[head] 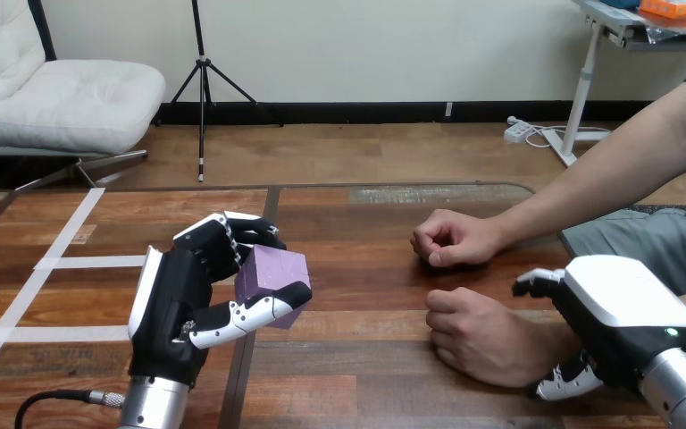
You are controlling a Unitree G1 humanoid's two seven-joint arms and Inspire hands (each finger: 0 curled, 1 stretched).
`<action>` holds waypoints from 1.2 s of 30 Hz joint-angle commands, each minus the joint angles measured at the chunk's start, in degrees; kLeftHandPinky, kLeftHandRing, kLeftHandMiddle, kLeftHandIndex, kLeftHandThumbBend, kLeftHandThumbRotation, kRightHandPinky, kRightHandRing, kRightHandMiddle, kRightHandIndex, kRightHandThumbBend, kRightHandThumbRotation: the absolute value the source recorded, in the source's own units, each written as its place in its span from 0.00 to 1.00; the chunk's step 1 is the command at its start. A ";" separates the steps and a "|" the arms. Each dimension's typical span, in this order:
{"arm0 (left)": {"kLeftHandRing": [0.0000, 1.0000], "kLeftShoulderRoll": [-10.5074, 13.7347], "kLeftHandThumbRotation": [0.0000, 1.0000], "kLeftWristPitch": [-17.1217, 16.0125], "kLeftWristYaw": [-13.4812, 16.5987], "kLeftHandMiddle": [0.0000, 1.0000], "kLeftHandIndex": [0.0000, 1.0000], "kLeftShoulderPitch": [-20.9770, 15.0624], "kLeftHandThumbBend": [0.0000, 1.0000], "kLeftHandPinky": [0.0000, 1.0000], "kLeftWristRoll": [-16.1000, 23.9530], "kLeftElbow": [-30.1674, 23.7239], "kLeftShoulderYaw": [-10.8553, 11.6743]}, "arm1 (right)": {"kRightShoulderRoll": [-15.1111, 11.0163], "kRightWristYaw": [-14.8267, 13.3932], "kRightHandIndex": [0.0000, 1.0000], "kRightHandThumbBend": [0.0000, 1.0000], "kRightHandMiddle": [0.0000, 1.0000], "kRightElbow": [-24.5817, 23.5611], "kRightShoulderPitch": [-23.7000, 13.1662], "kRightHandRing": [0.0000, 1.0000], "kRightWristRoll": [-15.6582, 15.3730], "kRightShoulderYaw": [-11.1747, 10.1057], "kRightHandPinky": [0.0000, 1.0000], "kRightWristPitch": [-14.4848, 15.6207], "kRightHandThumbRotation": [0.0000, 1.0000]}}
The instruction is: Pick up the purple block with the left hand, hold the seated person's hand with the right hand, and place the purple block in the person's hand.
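Over the table [366, 295], our right hand [621, 322] is held mostly open by the person's wrist [536, 341]. The person's nearer hand [478, 335] is lying fisted. Our left hand [179, 304] is pinching the purple block [272, 273], well left of it. Risk: unless that fist opens, we are likely dropping the block off its knuckles.

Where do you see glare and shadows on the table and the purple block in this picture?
Head view: pale glare lies along the table's far edge; the purple block, in the left hand, has a lighter top and darker side; a shadow sits under the person's far fist; the right hand's white shell is bright.
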 commanded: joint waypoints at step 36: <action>0.45 0.05 0.11 -0.65 -1.71 0.51 0.52 -1.80 0.84 0.38 -1.31 -2.61 1.30 | -2.77 11.79 0.81 0.84 0.84 -0.78 -8.96 0.83 -10.03 4.36 0.80 9.17 0.10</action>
